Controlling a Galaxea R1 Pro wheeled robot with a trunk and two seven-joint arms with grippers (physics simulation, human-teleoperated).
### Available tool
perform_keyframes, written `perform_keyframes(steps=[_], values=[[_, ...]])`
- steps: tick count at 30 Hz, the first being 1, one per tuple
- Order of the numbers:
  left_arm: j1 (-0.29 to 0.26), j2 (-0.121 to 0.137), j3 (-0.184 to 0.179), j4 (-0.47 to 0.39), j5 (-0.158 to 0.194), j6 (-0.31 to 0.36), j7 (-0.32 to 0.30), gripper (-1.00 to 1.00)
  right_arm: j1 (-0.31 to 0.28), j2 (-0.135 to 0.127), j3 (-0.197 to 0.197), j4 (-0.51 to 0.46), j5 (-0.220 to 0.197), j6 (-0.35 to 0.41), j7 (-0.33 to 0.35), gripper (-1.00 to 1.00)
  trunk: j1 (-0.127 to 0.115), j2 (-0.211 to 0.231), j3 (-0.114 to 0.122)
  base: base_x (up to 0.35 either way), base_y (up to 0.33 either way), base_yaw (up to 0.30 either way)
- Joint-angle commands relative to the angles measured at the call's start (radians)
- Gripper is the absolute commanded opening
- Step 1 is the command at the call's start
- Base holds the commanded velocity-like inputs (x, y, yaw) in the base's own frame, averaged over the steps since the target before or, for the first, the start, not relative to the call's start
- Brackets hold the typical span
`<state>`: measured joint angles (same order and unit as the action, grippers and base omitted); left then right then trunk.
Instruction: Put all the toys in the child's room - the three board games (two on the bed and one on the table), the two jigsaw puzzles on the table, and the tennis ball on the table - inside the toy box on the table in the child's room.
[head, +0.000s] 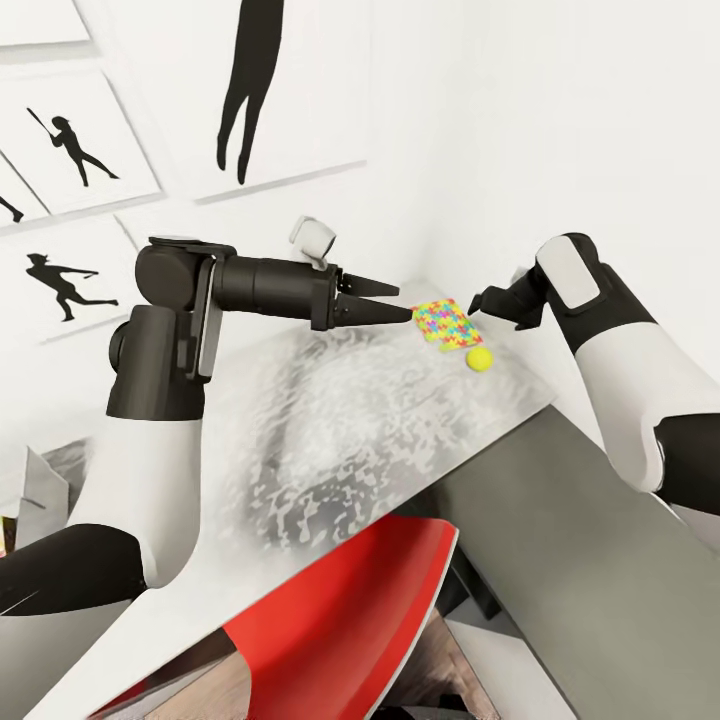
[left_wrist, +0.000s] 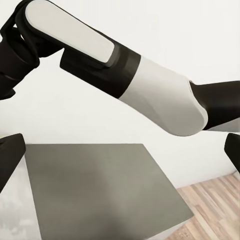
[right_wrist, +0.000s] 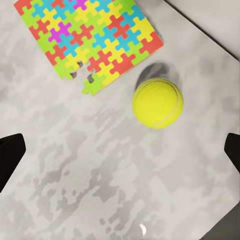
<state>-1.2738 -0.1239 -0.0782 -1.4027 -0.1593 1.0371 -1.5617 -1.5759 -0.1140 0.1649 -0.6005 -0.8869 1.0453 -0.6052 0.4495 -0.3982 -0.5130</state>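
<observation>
The tennis ball (head: 479, 359) lies on the pale, mottled top of the table (head: 330, 440), near its far right corner. Just beside it, to the left and a little farther, lies a jigsaw puzzle (head: 447, 324), flat on the table top. In the right wrist view the ball (right_wrist: 157, 103) and the puzzle (right_wrist: 90, 40) are close but not touching; the ball throws a small shadow toward the puzzle.

The right gripper (head: 492, 302) hangs over this corner, just to the far right of the puzzle and above the ball. In the right wrist view its two dark fingertips (right_wrist: 11, 156) stand wide apart at both edges of the picture, with nothing between them.

The left gripper (head: 385, 300) reaches from the left, and its pointed fingers end just at the left edge of the puzzle. They are spread apart and hold nothing. In the left wrist view the right forearm (left_wrist: 150, 85) crosses in front of a white wall.

To the right of the table stands a lower cabinet (head: 590, 570) with a dark grey top. A red chair (head: 340, 620) shows under the near edge of the table. On the wall (head: 520, 120) behind hang prints (head: 75, 145) with black sport silhouettes.
</observation>
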Motion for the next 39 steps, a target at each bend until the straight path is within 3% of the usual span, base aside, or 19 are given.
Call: perform_keyframes(steps=[1, 39], values=[[-0.001, -0.001, 0.001, -0.001, -0.010, 0.010, -0.009, 1.00, -0.002, -0.002, 0.007, -0.001, -0.010, 0.002, -0.008, 1.00, 0.000, -0.002, -0.003, 0.000, 0.000, 0.000], [-0.001, -0.002, -0.003, -0.001, -0.011, 0.010, -0.009, 1.00, -0.016, -0.002, 0.005, -0.007, -0.005, 0.002, -0.009, 1.00, 0.000, -0.002, -0.066, 0.000, 0.000, 0.000]])
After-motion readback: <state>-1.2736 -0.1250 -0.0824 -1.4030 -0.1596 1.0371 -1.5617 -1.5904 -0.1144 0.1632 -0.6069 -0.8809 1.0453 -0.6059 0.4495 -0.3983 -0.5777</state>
